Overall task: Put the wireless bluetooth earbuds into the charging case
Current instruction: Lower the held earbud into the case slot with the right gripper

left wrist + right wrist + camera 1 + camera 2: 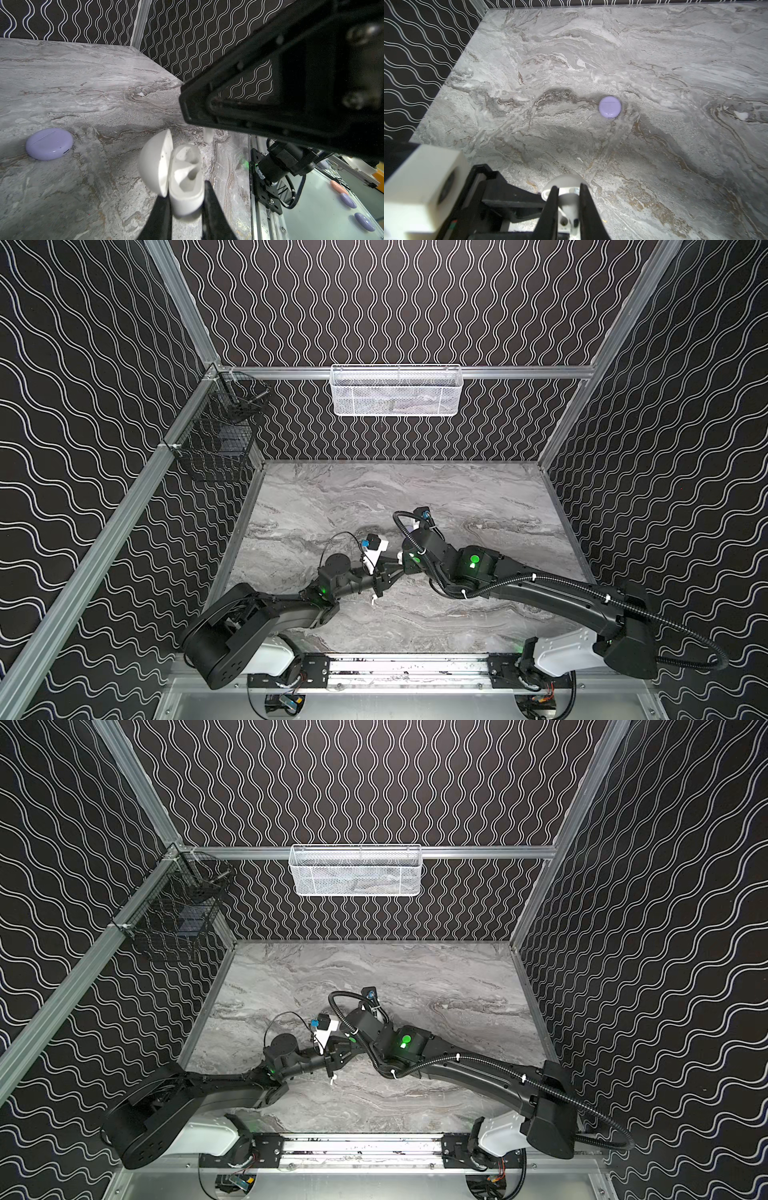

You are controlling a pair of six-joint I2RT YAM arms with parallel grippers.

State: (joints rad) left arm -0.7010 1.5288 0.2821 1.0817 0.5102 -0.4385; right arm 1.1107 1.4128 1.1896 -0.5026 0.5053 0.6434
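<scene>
My left gripper (186, 193) is shut on the base of a white charging case (187, 182). The case's lid (154, 164) stands open, and its two slots show empty. My right gripper (205, 125) reaches in over the case, shut on a white earbud (207, 136) whose stem pokes out close to the base's rim. In the right wrist view the right gripper (569, 187) has the white earbud (568, 204) between its fingers, with the case lid (564, 180) just beyond. In both top views the left gripper (395, 568) (347, 1048) meets the right arm mid-table, hiding the case.
A closed lavender case (49, 144) (609, 107) lies on the marble table (478, 497). A small white piece (373, 600) (332, 1080) shows below the left gripper. A white mesh basket (397, 389) and a black wire basket (216, 439) hang on the walls.
</scene>
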